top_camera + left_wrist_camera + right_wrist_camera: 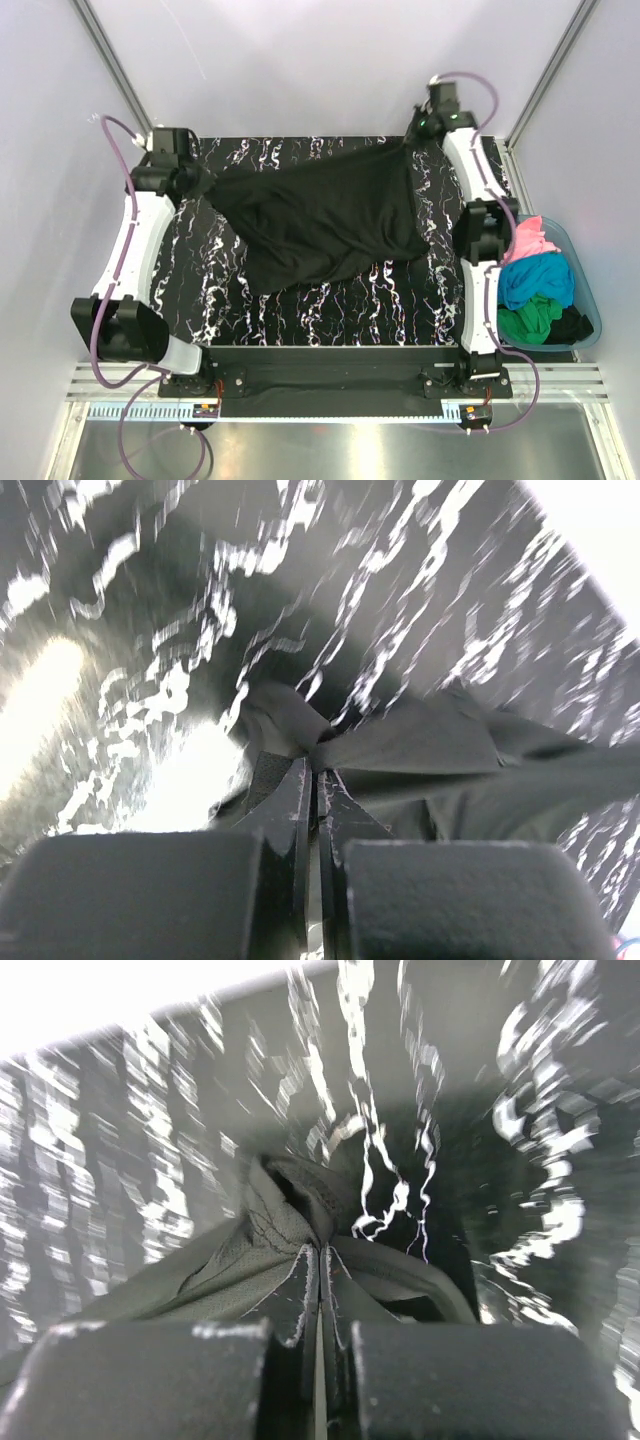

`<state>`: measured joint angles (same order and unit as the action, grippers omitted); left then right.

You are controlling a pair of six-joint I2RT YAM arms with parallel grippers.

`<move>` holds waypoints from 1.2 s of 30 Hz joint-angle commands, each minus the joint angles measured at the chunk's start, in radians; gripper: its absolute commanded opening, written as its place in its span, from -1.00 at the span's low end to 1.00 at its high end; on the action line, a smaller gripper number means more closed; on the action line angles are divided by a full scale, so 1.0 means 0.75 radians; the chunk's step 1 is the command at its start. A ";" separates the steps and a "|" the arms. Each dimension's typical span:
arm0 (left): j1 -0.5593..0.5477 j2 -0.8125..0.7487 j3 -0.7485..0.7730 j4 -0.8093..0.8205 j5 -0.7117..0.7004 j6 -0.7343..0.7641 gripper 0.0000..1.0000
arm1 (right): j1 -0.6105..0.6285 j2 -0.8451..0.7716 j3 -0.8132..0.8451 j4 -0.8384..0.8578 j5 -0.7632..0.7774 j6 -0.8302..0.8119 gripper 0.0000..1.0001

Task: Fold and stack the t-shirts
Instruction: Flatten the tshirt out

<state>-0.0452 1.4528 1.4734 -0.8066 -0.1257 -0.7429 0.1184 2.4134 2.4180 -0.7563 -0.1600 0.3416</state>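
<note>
step in hand: spreading the large black cloth t-shirt (320, 215) flat ahead of the first fold. it lies rumpled across the far half of the black white-veined marble-pattern tabletop (300, 310), stretched between my two arms.

my left gripper (315, 775) is clenched on a bunched bit of its edge at the far left. my right gripper (320, 1260) is clenched on another bunched bit at the far right corner. each wrist view shows cloth pinched between closed jaws.

judgement: early in the task; nothing folded, nothing stacked. the next move calls for lifting both pinches together and drawing them apart evenly, so the cloth goes taut and lays down smooth. an uneven pull could slip one pinch.

count:
- black t-shirts on the tabletop: one.
- in the translucent teal plastic tub (590, 300) at the right: pink t-shirt (528, 238), one; turquoise-blue t-shirt (538, 278), one; green t-shirt (526, 320), one.
- dark scrap (572, 326) beside the green: cannot tell what it is.
- grippers: two.
</note>
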 commanded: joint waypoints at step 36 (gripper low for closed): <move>-0.154 -0.683 -1.046 -0.131 0.378 -0.065 0.26 | -0.025 -1.895 -2.187 -0.166 -0.003 0.459 -0.21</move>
<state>-0.1593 0.9588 0.5934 -0.8917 0.2050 -0.8143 0.1028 0.9962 0.7265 -0.8791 -0.1715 0.6693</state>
